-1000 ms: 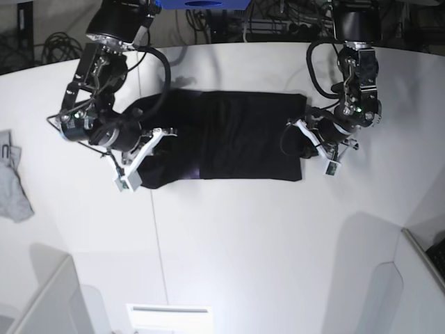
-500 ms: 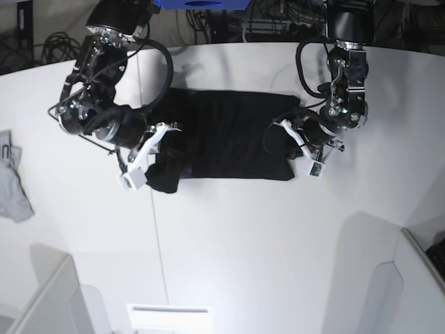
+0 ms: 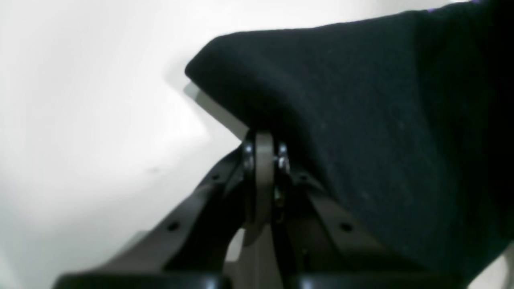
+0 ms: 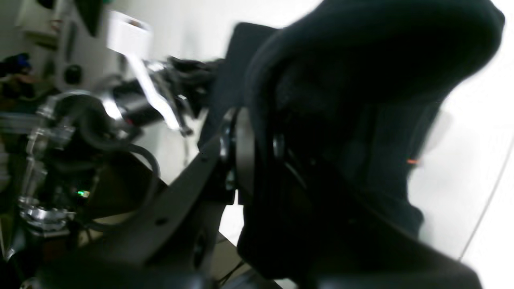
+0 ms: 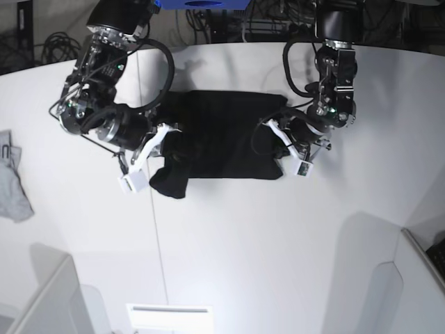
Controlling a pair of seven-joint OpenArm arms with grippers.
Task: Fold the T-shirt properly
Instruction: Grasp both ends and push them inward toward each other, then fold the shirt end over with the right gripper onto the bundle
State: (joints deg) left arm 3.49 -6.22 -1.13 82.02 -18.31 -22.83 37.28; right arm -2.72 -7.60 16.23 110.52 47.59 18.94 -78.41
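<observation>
Your T-shirt [image 5: 222, 136] lies at upper centre of the table [image 5: 229, 250], mid-fold. Your right gripper [image 5: 161, 149] pinches its bunched left end, your left gripper [image 5: 284, 142] its right edge (both clamped). Next, lay the left end over the shirt and release it.

This is a robotics lab. A curved white bench [image 5: 229, 236] fills the base view, with two black robot arms mounted at its far edge, one at the base view's left [image 5: 104, 76] and one at its right [image 5: 334, 76]. Behind the bench lie tangled cables [image 5: 55, 45] and dark equipment, with a blue housing [image 5: 201, 4] at the top edge. Pale partition panels [image 5: 45, 299] stand at the lower corners.
</observation>
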